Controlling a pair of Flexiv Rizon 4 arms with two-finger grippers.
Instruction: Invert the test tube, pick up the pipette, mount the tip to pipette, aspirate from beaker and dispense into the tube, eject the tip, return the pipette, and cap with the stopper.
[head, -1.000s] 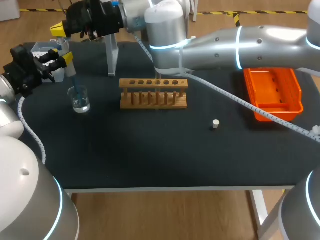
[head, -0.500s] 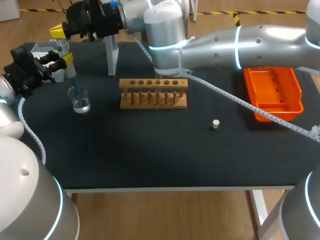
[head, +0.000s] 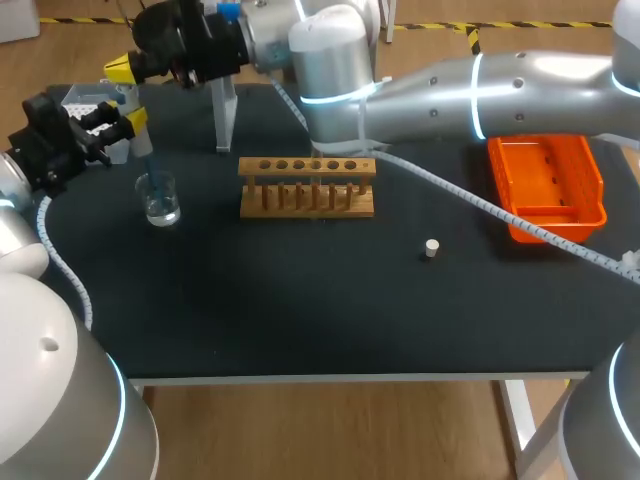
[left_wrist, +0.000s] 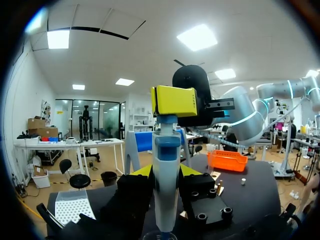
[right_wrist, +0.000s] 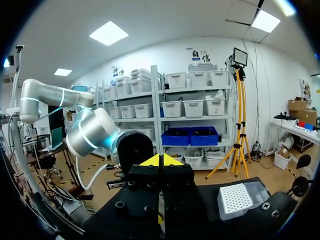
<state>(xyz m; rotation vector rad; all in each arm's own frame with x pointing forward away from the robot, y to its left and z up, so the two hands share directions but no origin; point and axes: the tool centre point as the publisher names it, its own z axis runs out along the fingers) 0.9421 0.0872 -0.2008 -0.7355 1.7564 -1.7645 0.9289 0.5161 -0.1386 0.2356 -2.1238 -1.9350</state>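
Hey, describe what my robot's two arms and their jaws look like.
Both the left arm and the right arm are smooth, rounded silver-grey tubes with glowing cyan rings at the joints. A white ribbed cable trails along each. The wrists and jaws are blocky and black, ending in bright yellow tips.

On the table (head: 300, 310) the beaker (head: 159, 198) sits toward the left, with the tube rack (head: 307, 187) to its right near the middle. The stopper (head: 431, 248) lies in front of the rack and to its right. The bin (head: 548, 185) is at the right edge. The tip box (head: 85, 97) is in the far left corner, behind the left gripper (head: 131, 122), which holds the pipette (left_wrist: 166, 185) upright over the beaker. The pipette's lower end seems to dip inside. The right gripper (head: 120, 69) is just above the pipette's top.
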